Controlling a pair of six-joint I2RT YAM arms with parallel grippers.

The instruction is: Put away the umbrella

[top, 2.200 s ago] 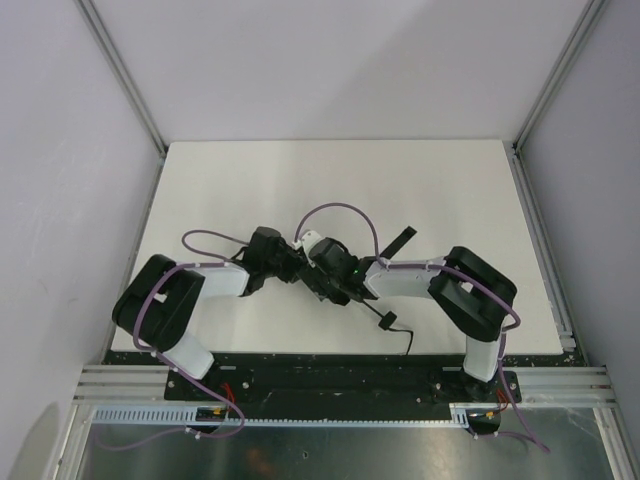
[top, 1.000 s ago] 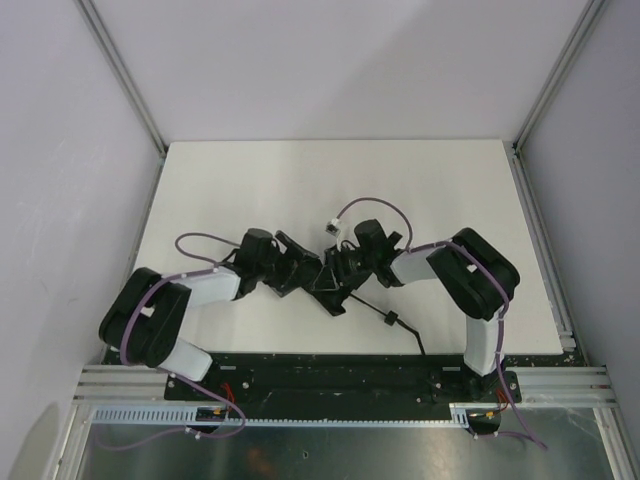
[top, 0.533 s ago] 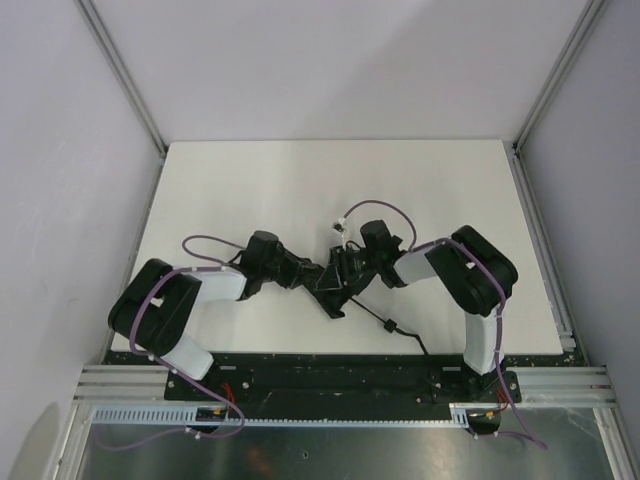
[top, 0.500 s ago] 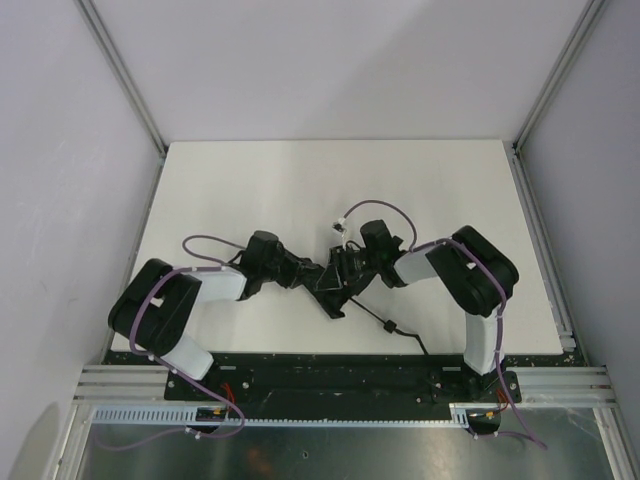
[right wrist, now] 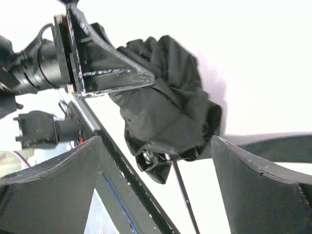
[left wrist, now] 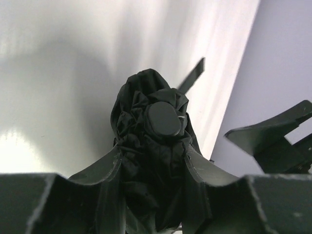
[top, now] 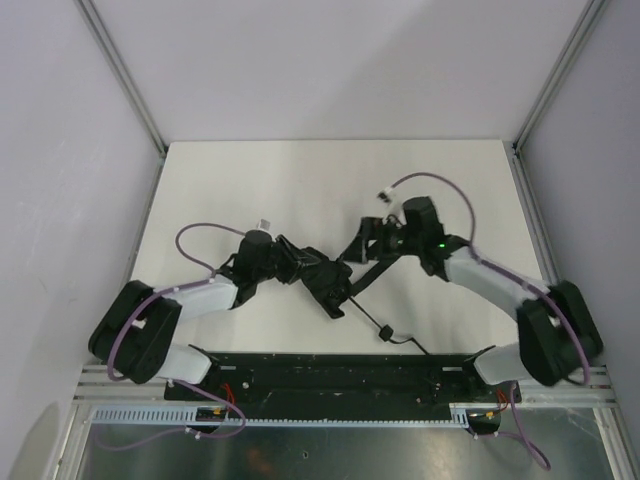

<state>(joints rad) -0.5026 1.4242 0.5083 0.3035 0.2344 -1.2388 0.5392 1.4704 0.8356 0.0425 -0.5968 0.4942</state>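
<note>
The umbrella (top: 334, 287) lies mid-table as a crumpled black canopy bundle, its thin shaft (top: 372, 320) running toward the near edge and ending in a small knob and strap (top: 400, 338). My left gripper (top: 318, 272) is shut on the canopy. In the left wrist view the fingers (left wrist: 109, 165) squeeze the fabric (left wrist: 146, 141) below its round cap (left wrist: 163, 119). My right gripper (top: 363, 241) is open just right of the bundle. In the right wrist view its jaws stand wide apart around the canopy's end (right wrist: 165, 107), without touching it, and the shaft (right wrist: 183, 195) shows below.
The white table (top: 250, 180) is walled by pale panels with aluminium posts (top: 120, 75) at the back corners. A black rail (top: 330, 365) runs along the near edge. The left gripper's finger (right wrist: 105, 66) shows in the right wrist view.
My right arm has swung out to the right and its gripper has drawn back from the canopy, jaws apart. My left gripper has kept hold of the bundle and shifted slightly.
</note>
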